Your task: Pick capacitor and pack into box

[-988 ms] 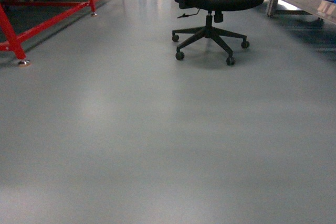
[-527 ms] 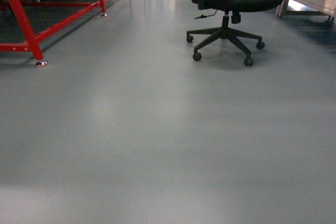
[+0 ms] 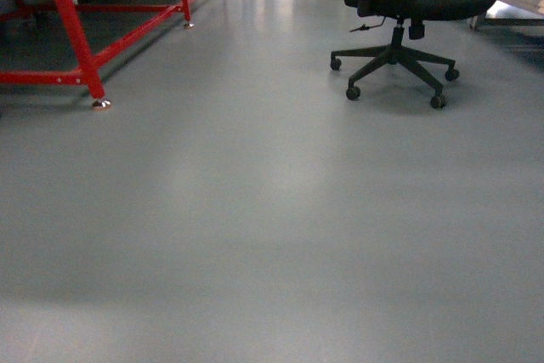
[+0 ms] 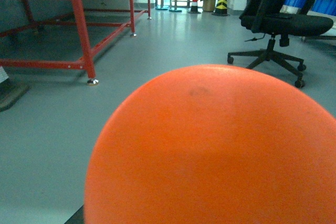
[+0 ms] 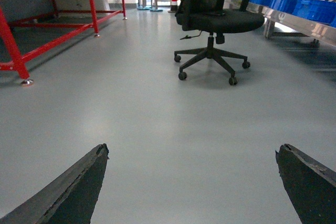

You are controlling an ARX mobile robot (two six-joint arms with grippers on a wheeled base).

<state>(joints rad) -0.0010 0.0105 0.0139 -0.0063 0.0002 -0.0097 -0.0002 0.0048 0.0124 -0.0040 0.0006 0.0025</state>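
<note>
The small orange-red rounded capacitor [image 4: 210, 150] fills the left wrist view, seemingly pinched by the left end effector, so drive gently until the box appears; right end effector [image 5: 191, 192] stays spread

Grey glossy floor [image 3: 255, 210], red metal frame [image 3: 72, 27], black office chair [image 3: 408, 6]

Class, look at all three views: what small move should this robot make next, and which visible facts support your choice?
Probably keep driving and turning to find the box, holding the load steady. The capacitor fills the left wrist view, apparently carried. The right gripper is open and empty. No box shows nearby: only floor, an office chair and a red frame, with blue bins on a rack at the right.
</note>
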